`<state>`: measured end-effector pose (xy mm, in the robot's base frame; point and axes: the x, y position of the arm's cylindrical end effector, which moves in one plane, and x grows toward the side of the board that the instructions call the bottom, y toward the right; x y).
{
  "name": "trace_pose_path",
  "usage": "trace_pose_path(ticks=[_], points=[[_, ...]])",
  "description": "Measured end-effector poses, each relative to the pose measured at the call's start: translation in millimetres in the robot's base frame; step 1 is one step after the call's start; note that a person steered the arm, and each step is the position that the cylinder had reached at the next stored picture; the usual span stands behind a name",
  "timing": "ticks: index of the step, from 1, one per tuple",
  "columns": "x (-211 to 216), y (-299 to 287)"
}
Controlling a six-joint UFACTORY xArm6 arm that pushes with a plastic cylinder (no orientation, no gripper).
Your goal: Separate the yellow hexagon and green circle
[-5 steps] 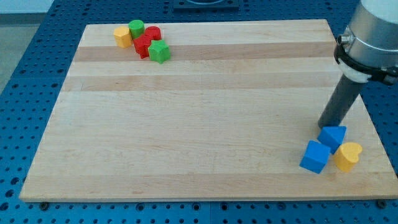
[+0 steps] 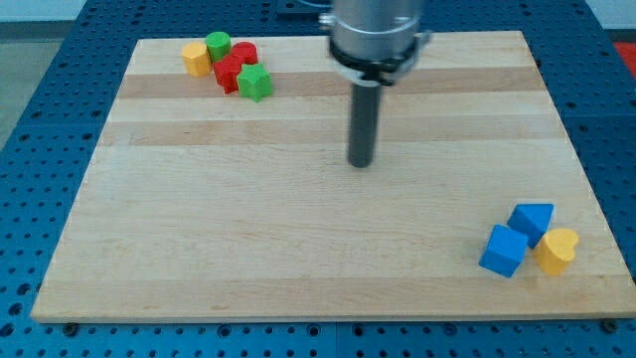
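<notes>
My tip [image 2: 360, 164] stands upright mid-surface [image 2: 298, 239], apparently touching it, well apart from the yellow hexagon [image 2: 196, 59] and green circle [image 2: 218, 45].

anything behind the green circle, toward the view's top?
Only bare board edge shows behind the green circle. The yellow hexagon touches it at its left, a red block at its right. Nothing there is covered. My tip is mid-board, far away.
</notes>
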<state>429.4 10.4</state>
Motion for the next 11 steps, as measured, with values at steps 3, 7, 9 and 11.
trace_pose_path(ticks=[3,7,9,11], points=[[-44,-161],[-155,-268],[-210,-244],[-221,-178]])
